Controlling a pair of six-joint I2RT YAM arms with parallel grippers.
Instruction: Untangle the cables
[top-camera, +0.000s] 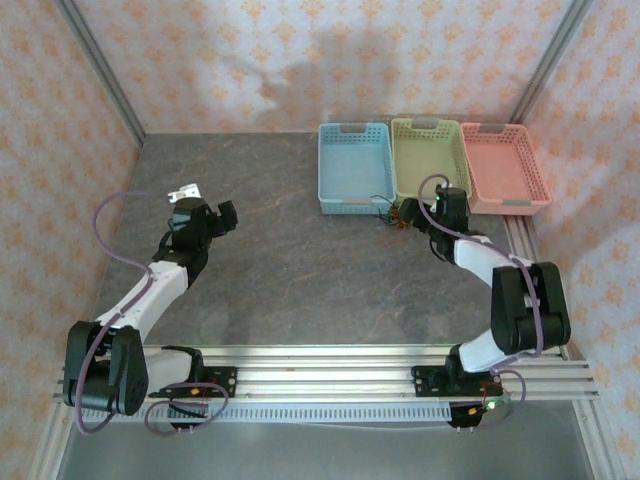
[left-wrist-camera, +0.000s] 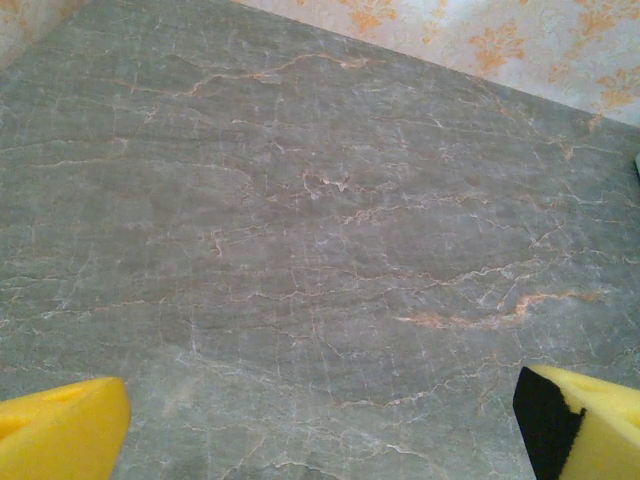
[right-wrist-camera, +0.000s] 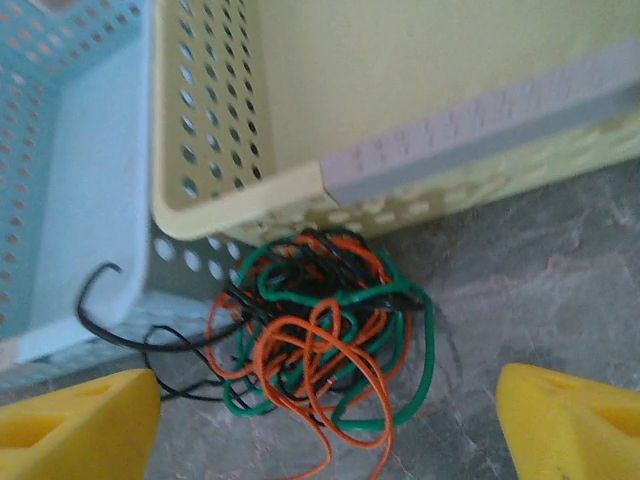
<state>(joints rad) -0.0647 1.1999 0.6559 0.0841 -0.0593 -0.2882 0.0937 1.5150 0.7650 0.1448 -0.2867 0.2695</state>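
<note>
While my right arm reached forward, wrist tipped down, the right gripper (right-wrist-camera: 330, 430) stood spread on either side of the cables (right-wrist-camera: 320, 330). That clump of thin, glossy orange, green and black loops lay on the veined grey table (right-wrist-camera: 560, 280) against a corner of the perforated yellow basket (right-wrist-camera: 250, 205). My left gripper (left-wrist-camera: 320, 430) hung spread above the table.
</note>
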